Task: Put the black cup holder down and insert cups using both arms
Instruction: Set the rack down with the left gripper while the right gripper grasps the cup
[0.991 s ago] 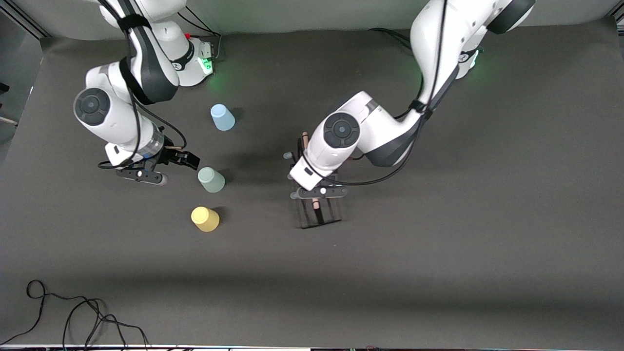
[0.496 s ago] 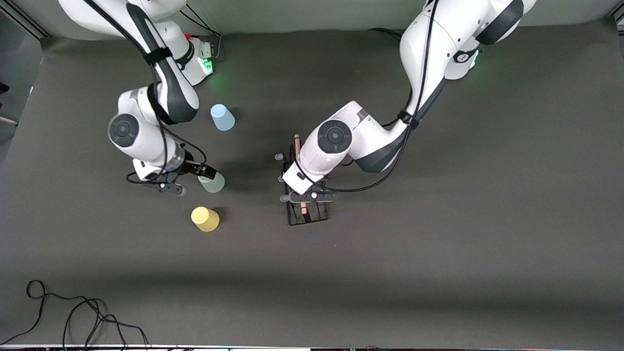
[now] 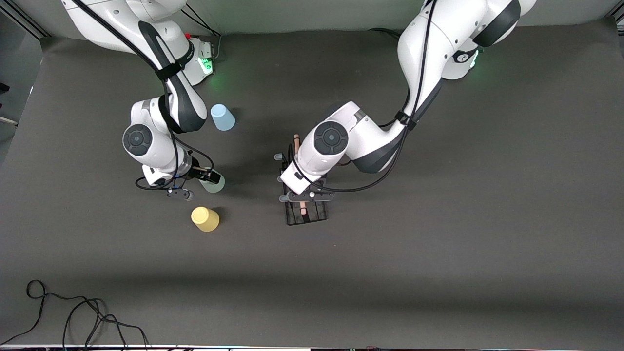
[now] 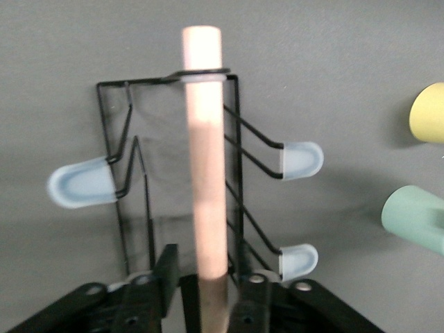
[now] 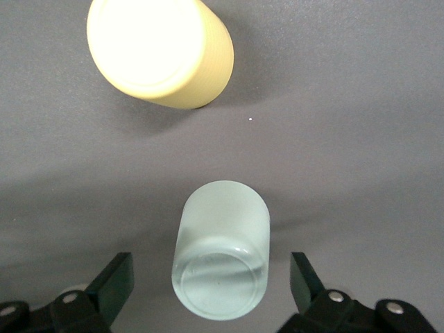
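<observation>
The black cup holder is upright at mid-table; its wire frame, pale-blue pegs and wooden rod handle show in the left wrist view. My left gripper is opening around the rod handle. The mint green cup stands upside down between the open fingers of my right gripper, with a gap on each side. The yellow cup is nearer the front camera than the mint one. The light blue cup is farther.
The yellow cup and mint cup also show in the left wrist view. A black cable lies near the table's front edge at the right arm's end. The right arm's base stands farther from the camera than the blue cup.
My right gripper has moved down to the mint cup and now straddles it. My left gripper has carried the cup holder a little toward the right arm's end.
</observation>
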`<action>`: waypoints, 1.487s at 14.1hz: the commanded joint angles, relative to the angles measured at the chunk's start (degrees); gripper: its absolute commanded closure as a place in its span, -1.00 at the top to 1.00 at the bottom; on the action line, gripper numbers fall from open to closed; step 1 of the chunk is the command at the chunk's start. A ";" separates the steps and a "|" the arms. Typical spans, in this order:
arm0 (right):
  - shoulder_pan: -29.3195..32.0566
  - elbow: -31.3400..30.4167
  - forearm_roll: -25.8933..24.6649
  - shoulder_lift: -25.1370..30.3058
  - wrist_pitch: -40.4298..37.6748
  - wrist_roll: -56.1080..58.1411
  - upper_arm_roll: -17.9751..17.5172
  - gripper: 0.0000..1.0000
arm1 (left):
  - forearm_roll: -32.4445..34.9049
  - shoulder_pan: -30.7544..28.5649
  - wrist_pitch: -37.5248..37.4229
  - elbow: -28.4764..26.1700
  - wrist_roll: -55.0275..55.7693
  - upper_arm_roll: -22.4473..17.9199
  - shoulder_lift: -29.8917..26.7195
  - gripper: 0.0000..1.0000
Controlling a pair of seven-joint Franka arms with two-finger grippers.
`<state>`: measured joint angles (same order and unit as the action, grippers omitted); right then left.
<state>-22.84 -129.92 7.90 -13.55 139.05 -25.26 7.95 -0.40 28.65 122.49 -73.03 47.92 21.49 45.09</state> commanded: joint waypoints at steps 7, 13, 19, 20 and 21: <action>-0.89 -1.91 0.62 -2.36 0.08 -0.06 0.48 0.99 | 5.67 0.71 -15.59 0.96 5.95 -1.10 -9.74 0.82; -0.89 -2.09 0.71 0.17 0.17 -0.93 0.40 -1.00 | 13.76 -8.67 -28.62 0.00 -3.07 -3.39 -17.47 0.98; -2.03 9.57 0.71 7.04 -21.07 -9.43 -0.22 -1.00 | 13.67 -15.81 -33.11 -7.28 -14.17 -3.39 -30.29 0.98; -5.34 11.77 0.71 7.04 -22.67 -13.64 -0.22 -1.00 | 13.50 -17.13 -33.28 -9.04 -17.22 -3.39 -32.41 0.98; -7.81 13.10 0.80 7.04 -23.12 -18.20 -0.22 -1.00 | 13.15 -18.53 -33.46 -9.93 -20.90 -3.39 -33.91 0.97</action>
<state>-25.33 -120.42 8.10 -5.92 118.28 -35.17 7.60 12.77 12.73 88.41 -76.16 32.24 18.00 17.48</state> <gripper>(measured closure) 0.330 0.013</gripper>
